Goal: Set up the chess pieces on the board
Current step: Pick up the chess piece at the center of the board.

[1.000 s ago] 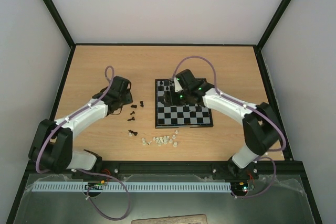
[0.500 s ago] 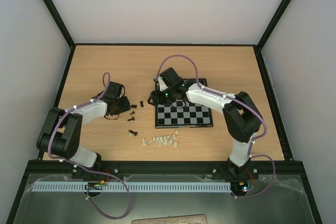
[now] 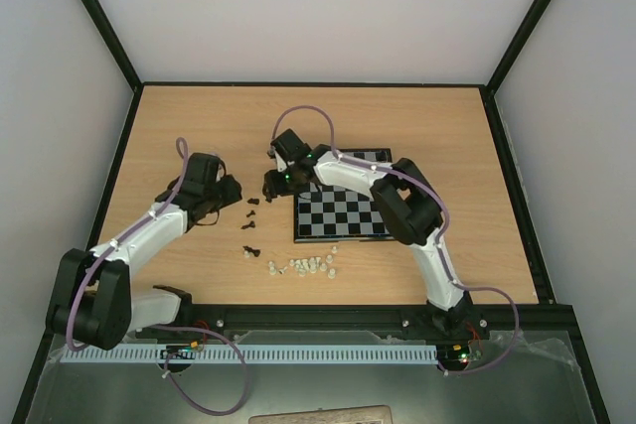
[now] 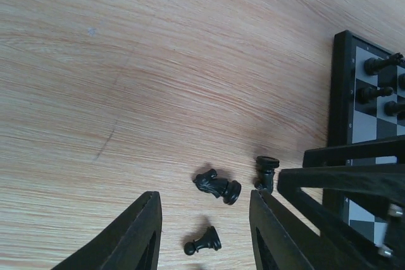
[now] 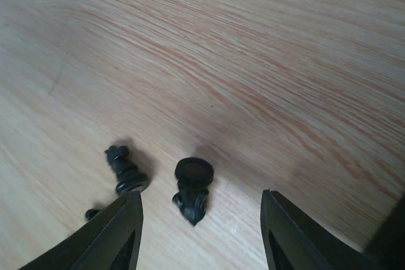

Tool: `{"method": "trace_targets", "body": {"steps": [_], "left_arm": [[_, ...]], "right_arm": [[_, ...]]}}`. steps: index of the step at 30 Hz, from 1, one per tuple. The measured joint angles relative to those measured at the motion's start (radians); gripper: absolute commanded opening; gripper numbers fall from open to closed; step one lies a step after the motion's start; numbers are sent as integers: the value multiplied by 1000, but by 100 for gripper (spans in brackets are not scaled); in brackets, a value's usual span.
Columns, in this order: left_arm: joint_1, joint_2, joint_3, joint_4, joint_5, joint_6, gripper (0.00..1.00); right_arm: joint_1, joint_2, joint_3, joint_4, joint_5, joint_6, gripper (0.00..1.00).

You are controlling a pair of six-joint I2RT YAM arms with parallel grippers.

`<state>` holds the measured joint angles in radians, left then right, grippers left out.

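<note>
My right gripper (image 5: 200, 197) hangs wide open over a toppled black chessman (image 5: 193, 189) on the table (image 3: 199, 126) — a second chessman (image 5: 125, 170) lies beside one finger. My left gripper (image 4: 204, 195) also gapes wide, with a fallen pawn (image 4: 204, 242) between its fingers. The board (image 3: 343, 213) lies just beside these strays — some chess pieces (image 4: 372, 93) stand on it.
</note>
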<state>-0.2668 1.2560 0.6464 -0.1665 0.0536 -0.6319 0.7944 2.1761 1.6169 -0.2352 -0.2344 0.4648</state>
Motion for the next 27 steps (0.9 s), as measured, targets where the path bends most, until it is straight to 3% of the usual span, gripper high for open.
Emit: {"method": "trace_targets", "body": {"steps": [8,12,18,27], "left_arm": [[29,-21,-16,-5,7,1,41],[43,-21,-22,-4,21,2,41],[53,-22,-25,-4,37,5,40],[59,-26,-26,-4,54,7,40]], "right_arm": [[23,80,100,-62,74,-1,52],[27,109,141,-84,91,-3,43],[35,121,159,-101,109,-8,42],[55,142,193,-122,138,-12,23]]}}
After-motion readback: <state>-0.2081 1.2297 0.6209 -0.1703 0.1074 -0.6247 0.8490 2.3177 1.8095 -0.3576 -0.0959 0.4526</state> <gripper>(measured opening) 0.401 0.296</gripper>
